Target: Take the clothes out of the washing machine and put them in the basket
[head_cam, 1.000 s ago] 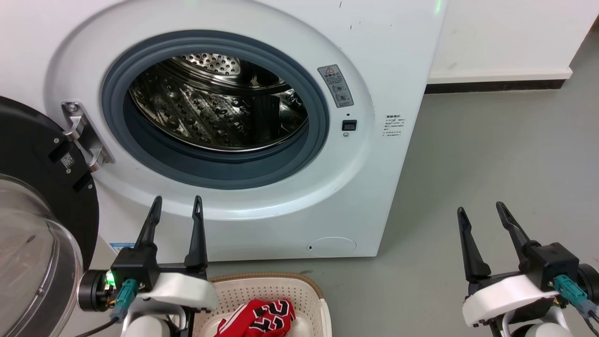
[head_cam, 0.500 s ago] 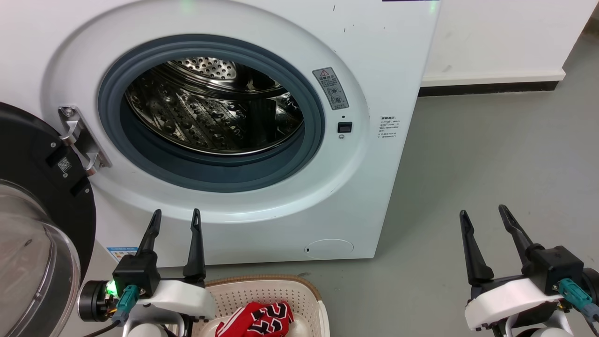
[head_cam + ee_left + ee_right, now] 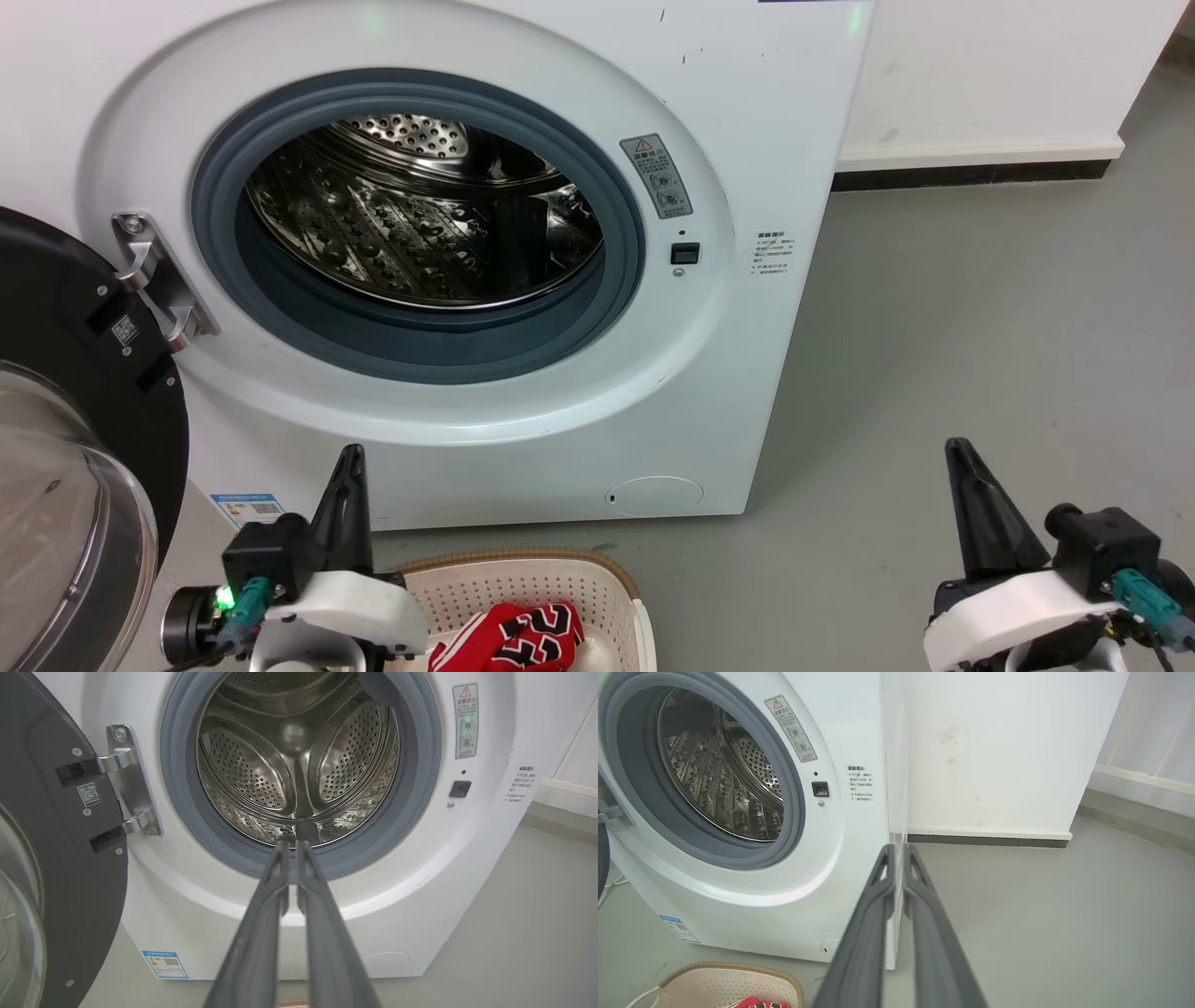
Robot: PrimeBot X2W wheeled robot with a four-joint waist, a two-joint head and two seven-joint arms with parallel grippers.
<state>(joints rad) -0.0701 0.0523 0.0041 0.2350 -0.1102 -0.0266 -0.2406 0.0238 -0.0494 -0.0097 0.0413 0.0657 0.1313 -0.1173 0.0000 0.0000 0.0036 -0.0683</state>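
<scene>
The white washing machine (image 3: pixel 766 112) stands with its door (image 3: pixel 56 448) swung open to the left; its steel drum (image 3: pixel 420 215) holds no fabric that I can see. Red clothes (image 3: pixel 513 639) with black numerals lie in the cream basket (image 3: pixel 523 574) on the floor at the bottom edge. My left gripper (image 3: pixel 350 462) is shut on nothing, just left of the basket and below the porthole. My right gripper (image 3: pixel 962 453) is shut on nothing over the floor at lower right. In the left wrist view the left gripper (image 3: pixel 290 845) points at the drum (image 3: pixel 299 756).
Grey floor (image 3: pixel 980 327) spreads to the right of the machine up to a white wall with a dark skirting (image 3: pixel 971 173). The open door's glass bowl (image 3: pixel 65 532) bulges out close to my left arm.
Both grippers have gone from open to shut and have drawn back a little toward the bottom of the head view. The camera has shifted slightly.
</scene>
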